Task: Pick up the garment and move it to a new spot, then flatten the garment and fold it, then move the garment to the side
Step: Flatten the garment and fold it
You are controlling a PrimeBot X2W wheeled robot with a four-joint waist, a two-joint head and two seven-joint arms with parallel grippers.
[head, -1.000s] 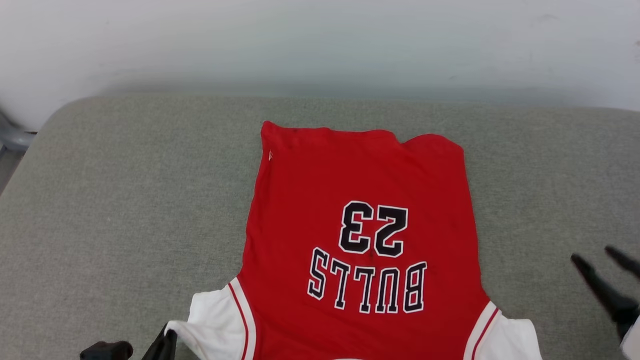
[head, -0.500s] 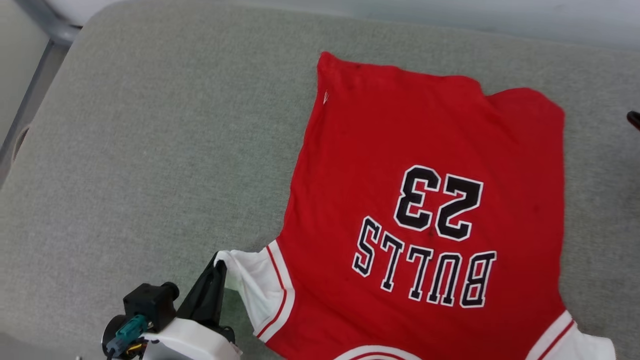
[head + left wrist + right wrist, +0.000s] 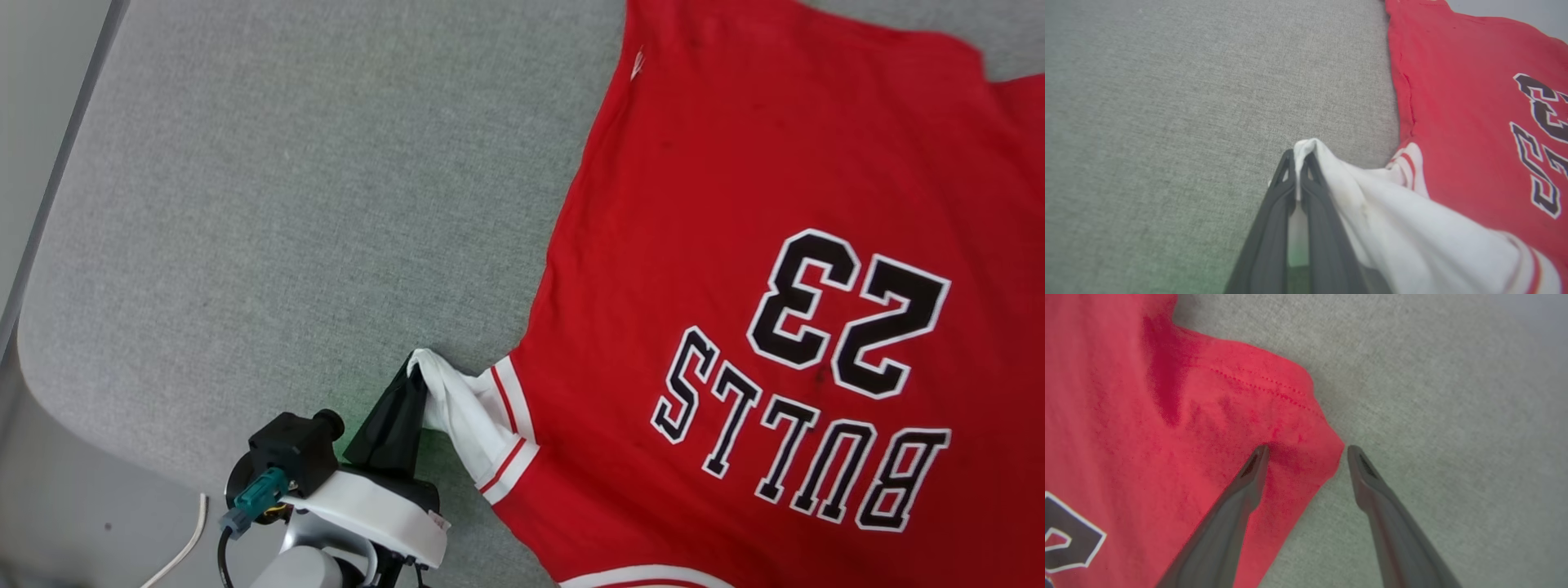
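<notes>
The garment (image 3: 735, 212) is a red jersey lying print-up on the grey cushion, its black "BULLS 23" lettering upside down to me. My left gripper (image 3: 415, 371) is shut on the tip of its white sleeve (image 3: 461, 408), which is pulled into a stretched fold; the left wrist view shows the left gripper (image 3: 1299, 157) with white cloth pinched between its fingers. In the right wrist view my right gripper (image 3: 1306, 448) stands open over a red hem corner of the garment (image 3: 1306, 428): one finger (image 3: 1249, 477) rests over the cloth, the other over bare cushion.
The grey cushion (image 3: 269, 212) spreads wide to the left of the garment. Its rounded left edge drops to a grey floor (image 3: 73, 531), where a white cable (image 3: 181, 549) lies. A pale rail (image 3: 65, 155) runs along the cushion's left side.
The head camera has swung left and down, so the whole picture has shifted. The sleeve in my left gripper is now drawn into a tighter, narrower fold than before.
</notes>
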